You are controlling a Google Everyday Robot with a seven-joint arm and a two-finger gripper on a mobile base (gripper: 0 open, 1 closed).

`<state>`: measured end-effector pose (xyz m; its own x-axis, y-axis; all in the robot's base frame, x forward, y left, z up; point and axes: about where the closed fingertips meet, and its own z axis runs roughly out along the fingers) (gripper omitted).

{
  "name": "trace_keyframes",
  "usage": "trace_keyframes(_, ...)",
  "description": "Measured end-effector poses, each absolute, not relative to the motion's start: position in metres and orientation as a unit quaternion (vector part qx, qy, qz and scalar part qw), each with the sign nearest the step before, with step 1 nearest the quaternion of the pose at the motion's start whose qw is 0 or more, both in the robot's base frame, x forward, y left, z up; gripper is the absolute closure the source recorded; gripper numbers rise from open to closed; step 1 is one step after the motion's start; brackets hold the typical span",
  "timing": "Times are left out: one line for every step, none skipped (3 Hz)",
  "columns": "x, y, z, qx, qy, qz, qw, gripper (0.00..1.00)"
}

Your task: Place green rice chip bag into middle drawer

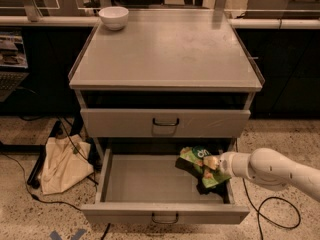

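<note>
The middle drawer is pulled open below the shut upper drawer front. The green rice chip bag is inside the drawer at its right end, crinkled, with its white logo showing. My gripper reaches in from the right on a white arm and is at the bag, its fingers opening at the bag's right side. The bag looks to be just above or on the drawer floor; I cannot tell which.
A white bowl stands at the back left of the cabinet top. A beige cloth bag and black cables lie on the floor to the left. A cable loops on the floor at the right.
</note>
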<state>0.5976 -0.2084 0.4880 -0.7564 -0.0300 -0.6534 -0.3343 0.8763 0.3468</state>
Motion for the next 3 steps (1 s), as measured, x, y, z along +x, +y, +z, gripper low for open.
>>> trace_keyframes(0.5976,-0.2084,0.488,-0.1,0.909,0.228,0.334,0.13)
trace_keyframes(0.5976,-0.2083,0.488,-0.1,0.909,0.228,0.334,0.0)
trace_keyframes(0.5976,-0.2083,0.488,-0.1,0.909,0.228,0.334,0.0)
